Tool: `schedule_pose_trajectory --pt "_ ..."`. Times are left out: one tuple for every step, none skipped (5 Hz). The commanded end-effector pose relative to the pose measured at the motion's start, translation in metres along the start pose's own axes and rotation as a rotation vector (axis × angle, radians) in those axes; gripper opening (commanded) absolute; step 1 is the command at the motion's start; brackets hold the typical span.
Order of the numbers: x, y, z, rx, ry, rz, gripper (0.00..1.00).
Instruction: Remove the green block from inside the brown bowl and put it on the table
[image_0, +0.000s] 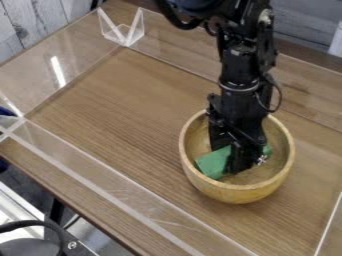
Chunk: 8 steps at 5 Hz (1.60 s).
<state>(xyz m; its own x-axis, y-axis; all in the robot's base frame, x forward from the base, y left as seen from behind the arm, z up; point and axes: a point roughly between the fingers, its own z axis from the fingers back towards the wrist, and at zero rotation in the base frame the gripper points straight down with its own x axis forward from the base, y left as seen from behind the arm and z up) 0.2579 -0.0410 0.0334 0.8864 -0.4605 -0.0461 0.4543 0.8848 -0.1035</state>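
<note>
The brown bowl (221, 186) stands on the table (120, 110) at the lower right. Inside it lies the green block (217, 162), tilted against the bowl's left inner wall. My gripper (241, 155) points straight down into the bowl, its black fingers shut on the block's right part. The arm's black body rises from the bowl toward the top of the view and hides the far inner side of the bowl.
Low clear acrylic walls (80, 160) border the tabletop on all sides. A clear acrylic bracket (124, 28) stands at the far wall. Open wood surface lies left of the bowl.
</note>
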Motion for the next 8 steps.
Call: schedule_pose_trajectory --pt "0.001 0.006 0.016 0.019 -0.057 0.004 0.0" --pt "-0.001 0.006 0.02 0.023 -0.066 0.004 0.0" --pt "-0.002 0.007 0.023 0.029 -0.065 0.006 0.0" --pt "-0.003 0.007 0.025 0.034 -0.061 0.008 0.0" --pt "-0.004 0.006 0.025 0.039 -0.056 0.01 0.0" --pt "-0.004 0.006 0.026 0.041 -0.051 0.011 0.0" --pt "-0.004 0.006 0.026 0.044 -0.046 0.012 0.0" --pt "-0.005 0.006 0.028 0.044 -0.047 0.015 0.0"
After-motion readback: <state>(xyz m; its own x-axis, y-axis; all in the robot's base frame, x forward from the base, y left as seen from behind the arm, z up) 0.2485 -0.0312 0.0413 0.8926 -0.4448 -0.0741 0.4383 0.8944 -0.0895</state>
